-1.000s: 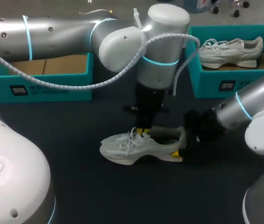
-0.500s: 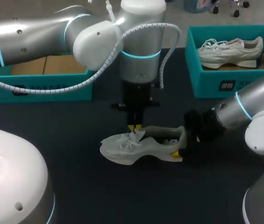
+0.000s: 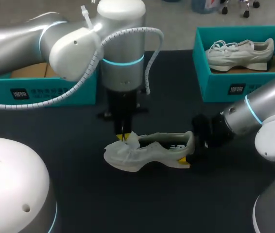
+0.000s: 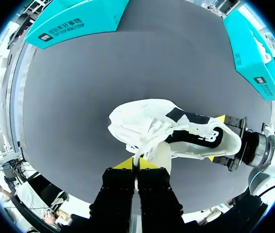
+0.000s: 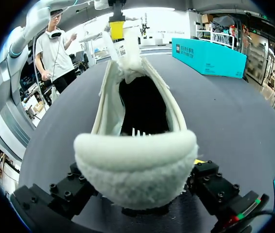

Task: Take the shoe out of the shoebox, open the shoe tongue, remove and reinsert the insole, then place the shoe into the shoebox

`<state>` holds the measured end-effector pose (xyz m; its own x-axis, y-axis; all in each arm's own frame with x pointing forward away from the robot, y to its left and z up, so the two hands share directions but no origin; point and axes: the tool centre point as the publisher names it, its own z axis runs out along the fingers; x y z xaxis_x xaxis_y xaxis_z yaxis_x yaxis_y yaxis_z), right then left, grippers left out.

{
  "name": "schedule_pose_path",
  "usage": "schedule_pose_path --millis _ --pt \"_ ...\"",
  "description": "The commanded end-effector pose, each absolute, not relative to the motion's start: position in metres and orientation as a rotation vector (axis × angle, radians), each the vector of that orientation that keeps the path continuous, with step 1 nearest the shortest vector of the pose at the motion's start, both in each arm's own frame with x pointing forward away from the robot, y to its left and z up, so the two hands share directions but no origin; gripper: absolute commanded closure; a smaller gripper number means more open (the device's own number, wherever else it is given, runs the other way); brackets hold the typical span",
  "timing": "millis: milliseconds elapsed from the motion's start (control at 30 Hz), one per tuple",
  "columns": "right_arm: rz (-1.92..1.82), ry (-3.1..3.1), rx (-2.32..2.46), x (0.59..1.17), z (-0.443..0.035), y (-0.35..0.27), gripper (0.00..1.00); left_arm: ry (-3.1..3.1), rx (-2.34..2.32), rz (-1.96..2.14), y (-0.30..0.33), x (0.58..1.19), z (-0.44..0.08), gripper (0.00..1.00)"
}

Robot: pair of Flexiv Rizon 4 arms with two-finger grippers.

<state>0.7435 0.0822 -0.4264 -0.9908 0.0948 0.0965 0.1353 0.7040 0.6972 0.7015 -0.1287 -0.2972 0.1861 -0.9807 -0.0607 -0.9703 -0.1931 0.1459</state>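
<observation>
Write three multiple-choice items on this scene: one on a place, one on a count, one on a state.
1. Where is the shoe being worked on?
A) in a teal box
B) on the table
C) held in the air

2. How many shoes are in view?
A) one
B) three
C) two

3. The left end effector is:
A) shut on the tongue
B) open above the heel
C) resting on a teal box

Answers:
1 B: its sole lies on the dark table.
2 C: a second shoe lies in the right box.
3 A: both yellow tips pinch the tongue between them.
</observation>
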Motion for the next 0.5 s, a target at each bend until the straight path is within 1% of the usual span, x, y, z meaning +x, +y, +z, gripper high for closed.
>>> schedule_pose_path --millis 33,500 --pt "-1.169 -2.853 -0.195 0.743 -0.431 0.084 1.0 -1.909 2.346 -0.134 -0.117 0.701 -0.31 1.0" --pt "-1.169 -2.853 -0.195 0.743 -0.431 0.084 1.0 -1.861 2.439 -0.174 -0.097 0.702 -0.359 1.0"
